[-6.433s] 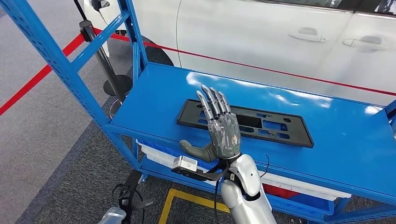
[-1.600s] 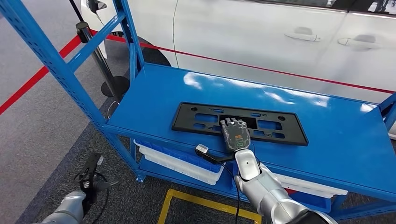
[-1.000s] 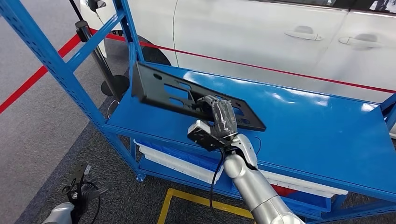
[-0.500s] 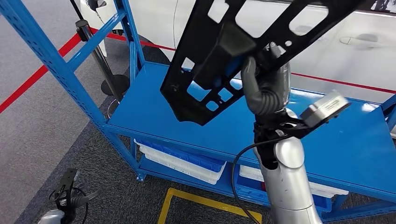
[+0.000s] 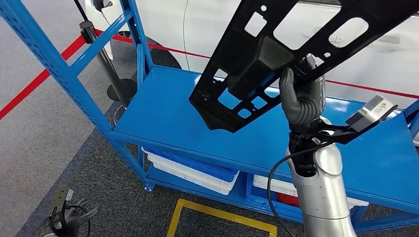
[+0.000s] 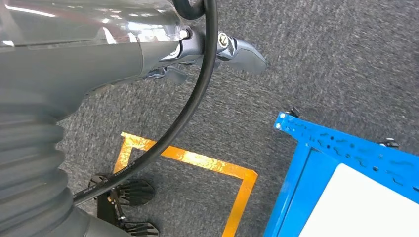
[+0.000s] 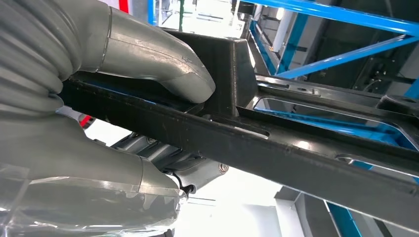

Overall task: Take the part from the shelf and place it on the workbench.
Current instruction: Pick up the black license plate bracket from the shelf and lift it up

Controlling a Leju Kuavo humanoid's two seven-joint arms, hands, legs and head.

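Note:
The part is a long black plastic frame with several cut-outs. My right hand grips it by its lower edge and holds it high and tilted, well above the blue shelf top. In the right wrist view the thick thumb presses on one side of the black frame and the fingers clamp it from the other side. My left hand hangs low beside the shelf with fingers apart and holds nothing; the left wrist view shows that hand over grey carpet.
A white car stands close behind the shelf. A blue upright and a black stanchion are at the left. White bins sit on the lower shelf. Yellow tape marks the floor in front.
My right hand closed on the part, lifted it off the shelf top and raised it high. In the last half second it shifted a little to the right.

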